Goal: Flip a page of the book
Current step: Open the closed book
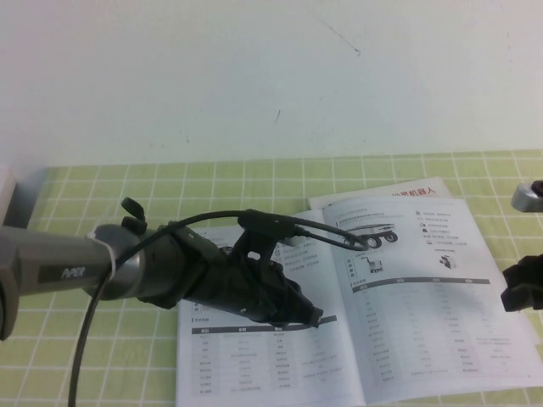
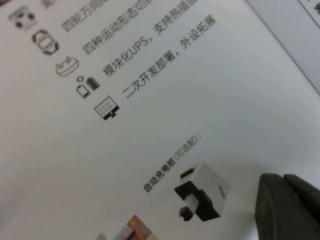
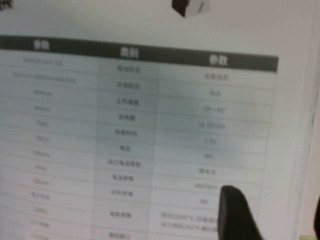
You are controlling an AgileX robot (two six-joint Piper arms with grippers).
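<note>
The book (image 1: 246,365) lies open on the green tiled table. Its right-hand page (image 1: 424,314) lies flat and shows a wheeled cart photo, icons and a grey-headed table (image 3: 150,55). My left gripper (image 1: 316,319) reaches in from the left over the left-hand page and ends near the spine. Its dark fingers (image 2: 285,205) lie together, shut, just above the paper with nothing between them. My right gripper (image 1: 519,288) is at the page's outer edge. It is open: one finger (image 3: 235,215) is over the page, the other is past the edge, and nothing is held.
A white leaflet with a red heading (image 1: 407,193) sticks out from under the book's far right corner. A black cable (image 1: 212,222) arches over the left arm. The green tiled mat (image 1: 85,195) runs to a white wall behind.
</note>
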